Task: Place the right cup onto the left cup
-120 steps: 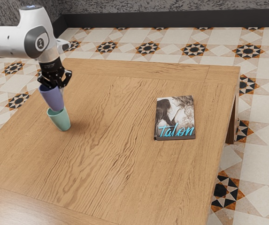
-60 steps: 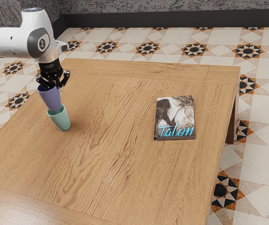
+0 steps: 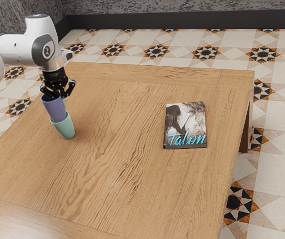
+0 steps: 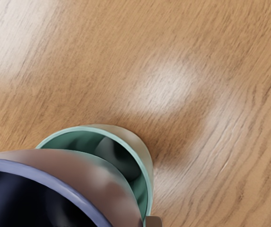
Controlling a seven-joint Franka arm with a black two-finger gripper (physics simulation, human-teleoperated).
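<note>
My gripper point(image 3: 60, 95) is at the rim of the purple cup point(image 3: 54, 109), shut on it. This cup leans a little, and its lower end is inside the mouth of the green cup point(image 3: 63, 128), which stands on the table. In the wrist view the purple cup point(image 4: 40, 177) is large and close under the hand. The green cup's rim point(image 4: 137, 161) curves around its far side, with part of the dark green inside showing between them. The purple cup's bottom is hidden.
A book point(image 3: 186, 124) with a "Talon" cover lies flat on the wooden table point(image 3: 117, 164), toward the exterior view's right. The table's far edge runs behind the cups and the book.
My hand first shifted toward the exterior view's left with the purple cup, then came down and slightly back right. The cup's lower end has entered the green cup, which has stayed put.
</note>
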